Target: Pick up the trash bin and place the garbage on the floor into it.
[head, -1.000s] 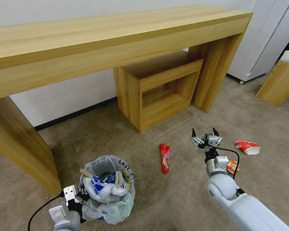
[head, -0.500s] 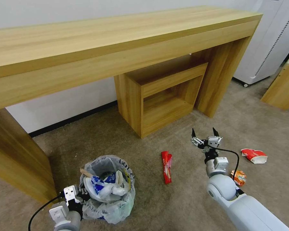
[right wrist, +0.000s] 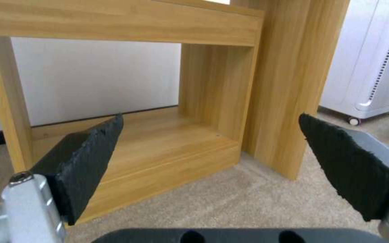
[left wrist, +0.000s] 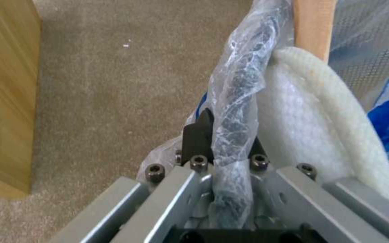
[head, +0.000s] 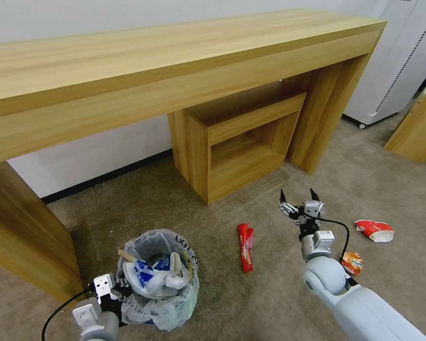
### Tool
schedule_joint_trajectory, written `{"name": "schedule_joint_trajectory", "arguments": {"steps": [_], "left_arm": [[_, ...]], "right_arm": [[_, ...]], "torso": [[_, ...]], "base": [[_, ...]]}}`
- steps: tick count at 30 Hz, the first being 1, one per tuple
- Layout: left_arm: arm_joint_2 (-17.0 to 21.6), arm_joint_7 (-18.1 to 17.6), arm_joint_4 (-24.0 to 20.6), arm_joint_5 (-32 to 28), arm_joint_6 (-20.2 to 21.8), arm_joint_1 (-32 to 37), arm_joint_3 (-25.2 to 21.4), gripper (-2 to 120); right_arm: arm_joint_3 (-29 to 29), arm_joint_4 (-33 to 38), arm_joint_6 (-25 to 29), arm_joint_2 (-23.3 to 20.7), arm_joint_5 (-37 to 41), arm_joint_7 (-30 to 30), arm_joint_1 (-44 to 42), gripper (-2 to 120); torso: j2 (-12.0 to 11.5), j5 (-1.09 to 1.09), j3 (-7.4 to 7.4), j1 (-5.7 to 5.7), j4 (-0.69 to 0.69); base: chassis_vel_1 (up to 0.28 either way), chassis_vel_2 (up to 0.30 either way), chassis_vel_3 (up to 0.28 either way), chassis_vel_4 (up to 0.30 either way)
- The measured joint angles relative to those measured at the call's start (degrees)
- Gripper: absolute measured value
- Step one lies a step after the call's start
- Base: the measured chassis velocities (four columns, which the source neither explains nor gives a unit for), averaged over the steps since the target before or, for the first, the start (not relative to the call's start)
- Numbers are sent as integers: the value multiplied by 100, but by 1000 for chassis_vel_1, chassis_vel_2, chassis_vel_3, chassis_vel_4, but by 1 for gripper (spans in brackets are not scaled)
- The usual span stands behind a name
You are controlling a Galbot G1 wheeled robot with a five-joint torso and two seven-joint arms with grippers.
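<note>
- We're holding the trash bin down at seven o'clock in the head view, the left gripper clamped on its bag-wrapped rim at the bin's own eight o'clock side.
- We're seeing the bin sitting upright, mouth facing up, with a white slipper and a wooden stick pressing against the inside of that same rim.
- We're carrying the right gripper spread wide and holding nothing, hovering above the floor at about four o'clock, aimed toward the wooden shelf unit.
- We're watching the red wrapper lying flat between bin and right gripper, its long axis running twelve to six, slightly leaned toward eleven.
- We're also tracking a red-and-white carton at three o'clock and a small orange wrapper tucked just beside the right arm's elbow.
- We're worrying the pinch is mostly on slippery bag plastic: a jolt could let the rim slide out and tip the full bin.
- We're judging the bin is heaped, so another piece dropped in could bounce off the slipper back onto the carpet.
- We're noting the right gripper isn't over the red wrapper; closing along its length instead of across it could just push it away.
</note>
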Motion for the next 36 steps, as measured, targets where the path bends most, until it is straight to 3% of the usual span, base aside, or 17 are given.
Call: {"name": "schedule_joint_trajectory", "arguments": {"steps": [5, 10, 13, 14, 16, 23, 31, 36], "left_arm": [[21, 0, 0, -11, 0, -3, -4, 0], [35, -3, 8, -23, 0, -11, 0, 0], [13, -5, 23, -15, 0, -13, 14, 0], [13, -5, 23, -15, 0, -13, 14, 0], [4, -5, 25, -11, 0, -20, 16, 0], [-34, -6, 48, -15, -12, -30, 7, 0], [-77, -6, 99, -19, -43, -78, 22, 0], [-113, -5, 98, -17, -54, -72, 33, 0]], "right_arm": [[-43, -10, -7, 11, 54, 16, -1, 100], [-286, 18, -501, -45, 635, 215, 51, 100], [-595, 105, -1246, -83, 1626, 393, 225, 100], [-595, 105, -1246, -83, 1626, 393, 225, 100], [-922, 116, -1964, -53, 2511, 624, 437, 100], [-1733, -372, -2815, 155, 3033, 759, 815, 100], [-2414, -1544, -2819, 538, 2711, 576, 1140, 100], [-2627, -1923, -2702, 780, 2584, 474, 1303, 100]], "torso": [[0, 0, 0, 0, 0], [0, 0, 0, 0, 0], [0, 0, 0, 0, 0], [0, 0, 0, 0, 0], [0, 0, 0, 0, 0], [0, 0, 0, 0, 1], [0, 0, 0, 0, -1], [0, 0, 0, 0, 0]], "base": [[-6, 5, 7, -10], [0, 0, 0, 0], [0, 0, 0, 0], [0, 0, 0, 0], [0, 0, 0, 0], [0, 0, 0, 0], [0, 0, 0, 0], [0, 0, 0, 0]]}}
